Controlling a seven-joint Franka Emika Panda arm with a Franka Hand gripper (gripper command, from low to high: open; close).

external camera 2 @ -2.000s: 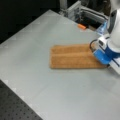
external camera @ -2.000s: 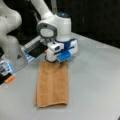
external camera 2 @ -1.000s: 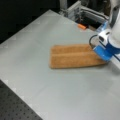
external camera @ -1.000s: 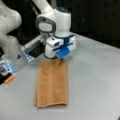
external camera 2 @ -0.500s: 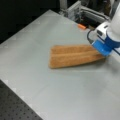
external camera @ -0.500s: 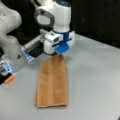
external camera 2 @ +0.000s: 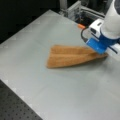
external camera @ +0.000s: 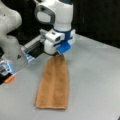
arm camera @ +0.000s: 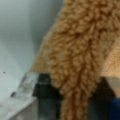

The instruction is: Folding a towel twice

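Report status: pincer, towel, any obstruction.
Pincer shut on towel end, raised off table. Towel a long narrow strip, far end flat on table. Nothing in the way.

The white arm reaches down from above, its wrist bent toward the tabletop (external camera: 100,82). The tool (external camera: 60,55) hangs low with its dark-tipped fingers (external camera 2: 98,48) pointing downward, pinched together on one narrow end of the towel (arm camera: 75,65), lifting it slightly.

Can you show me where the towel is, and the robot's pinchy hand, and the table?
towel (external camera: 53,82): a front view, middle of the cloth.
gripper (external camera: 60,55): a front view, fingertips pinching the towel's end.
table (external camera 2: 37,32): a front view, bare grey top.
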